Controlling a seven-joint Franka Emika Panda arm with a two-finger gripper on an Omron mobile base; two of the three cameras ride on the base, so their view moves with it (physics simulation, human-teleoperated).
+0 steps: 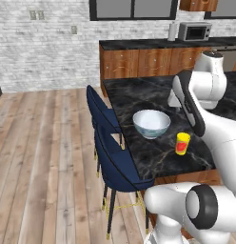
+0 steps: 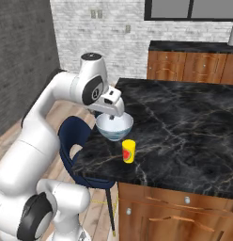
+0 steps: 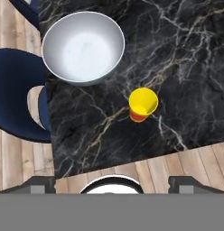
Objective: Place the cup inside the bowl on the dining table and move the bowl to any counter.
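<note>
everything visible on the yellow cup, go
The cup is small, plain yellow with a red patch on its side, smooth and glossy like plastic. It stands upright and looks empty, on the black marble dining table near the edge, apart from the white bowl. Nothing touches it but the tabletop.

Base views flank table (image 1: 153, 95) — hand view overhead (close).

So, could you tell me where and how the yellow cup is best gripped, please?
Probably across its rim and upper wall, coming down from above: the cup stands upright, mouth open, apart from the bowl, and looks narrow enough for the open gripper.
</note>
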